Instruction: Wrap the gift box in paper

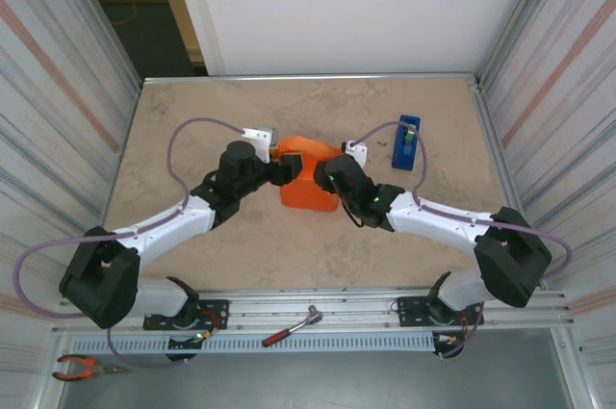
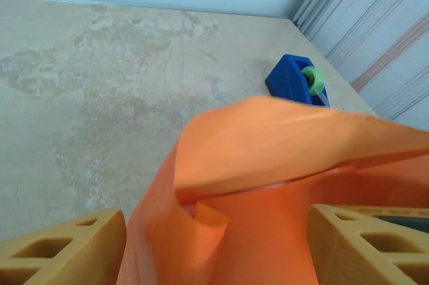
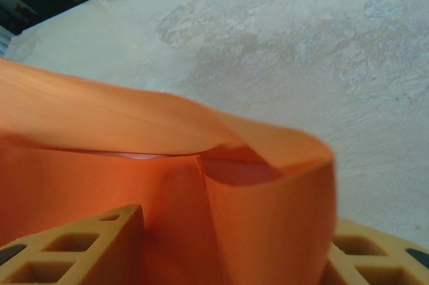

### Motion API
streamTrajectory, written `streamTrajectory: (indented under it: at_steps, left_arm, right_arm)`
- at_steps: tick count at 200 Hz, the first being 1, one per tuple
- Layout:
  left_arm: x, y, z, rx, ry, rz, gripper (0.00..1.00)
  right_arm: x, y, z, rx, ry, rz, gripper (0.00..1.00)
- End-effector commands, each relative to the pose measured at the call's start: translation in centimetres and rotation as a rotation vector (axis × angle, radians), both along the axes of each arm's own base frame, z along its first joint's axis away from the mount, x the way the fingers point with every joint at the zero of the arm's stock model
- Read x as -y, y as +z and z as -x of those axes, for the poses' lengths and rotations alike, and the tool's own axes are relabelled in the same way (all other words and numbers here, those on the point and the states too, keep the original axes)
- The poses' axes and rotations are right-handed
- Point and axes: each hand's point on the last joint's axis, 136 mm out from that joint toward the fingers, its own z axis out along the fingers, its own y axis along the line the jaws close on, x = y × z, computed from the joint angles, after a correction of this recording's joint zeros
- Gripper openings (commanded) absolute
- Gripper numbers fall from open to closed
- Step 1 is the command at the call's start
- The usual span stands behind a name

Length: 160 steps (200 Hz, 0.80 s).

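Tan tabletop, right jaws closing on orange paper, left jaws straddling it

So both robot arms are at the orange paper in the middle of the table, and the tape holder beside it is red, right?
Not quite. The tape holder is blue, not red. The top external view shows it on the table, to the right of the orange paper, and the left wrist view shows its blue too. The rest is right.
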Motion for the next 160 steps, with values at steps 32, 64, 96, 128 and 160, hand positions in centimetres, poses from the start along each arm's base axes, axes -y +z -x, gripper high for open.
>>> streamTrajectory:
  at_steps: [32, 64, 96, 128, 160]
  left_arm:
    - [0.6, -2.8, 0.4, -0.032, -0.051, -0.043, 0.7]
    - [0.9, -3.8, -0.4, -0.022, -0.028, -0.089, 0.66]
    - [1.8, -3.9, -1.6, -0.014, -0.03, -0.103, 0.48]
    - [2.3, -3.3, -1.6, -0.002, -0.038, -0.099, 0.31]
    - [2.5, -2.0, -1.3, 0.02, -0.039, -0.079, 0.17]
  right_arm:
    - [1.3, -6.0, 2.4, -0.184, 0.079, 0.195, 0.55]
    - [1.4, -5.6, 1.7, -0.165, 0.087, 0.241, 0.54]
    - [1.2, -5.0, 0.6, -0.13, 0.094, 0.295, 0.52]
    - [0.9, -3.9, -0.5, -0.097, 0.096, 0.321, 0.46]
    - [0.5, -2.7, -1.2, -0.073, 0.105, 0.321, 0.35]
